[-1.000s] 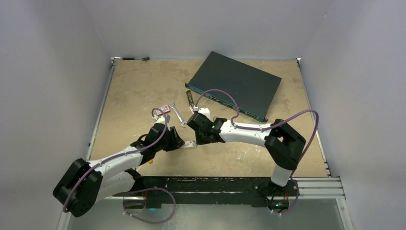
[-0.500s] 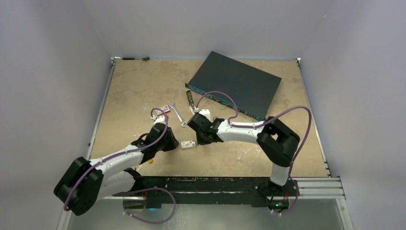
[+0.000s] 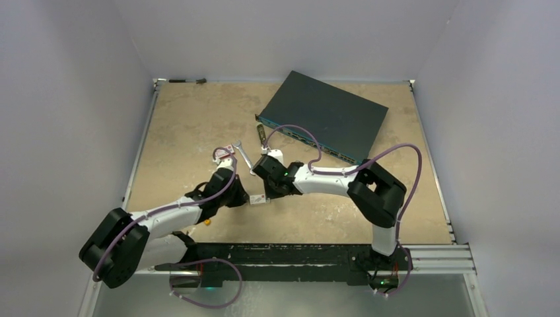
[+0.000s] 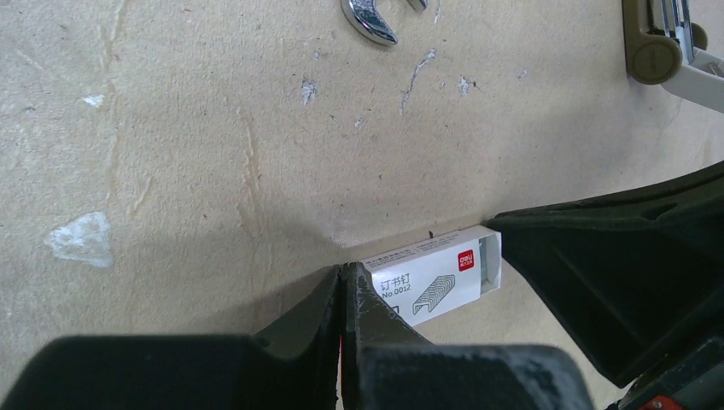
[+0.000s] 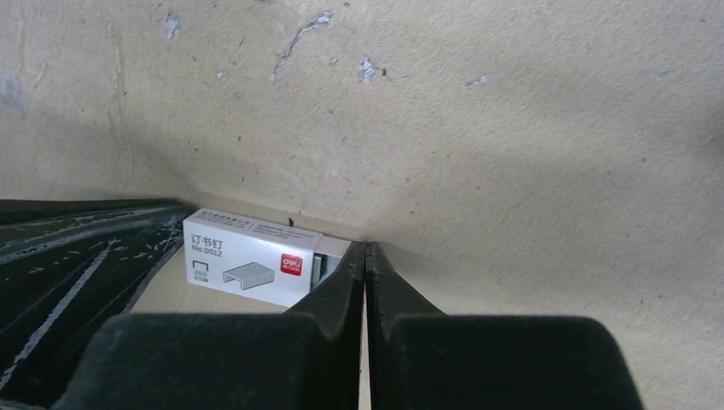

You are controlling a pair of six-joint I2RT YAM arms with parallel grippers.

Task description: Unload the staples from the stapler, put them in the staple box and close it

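Flanking a staple box [image 4: 431,280] on the scuffed, pale-walled tan table [image 3: 185,125], left claw [image 4: 343,273] and right claw [image 5: 365,252] sit closed.

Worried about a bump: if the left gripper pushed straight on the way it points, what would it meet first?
Probably the bare table just past the left gripper's shut tips; the staple box sits just beside that line, the wrench farther ahead.

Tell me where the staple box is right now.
The staple box lies near the centre of the top view, between the tips of the shut left gripper and right gripper, nearer the arm bases than the wrench.
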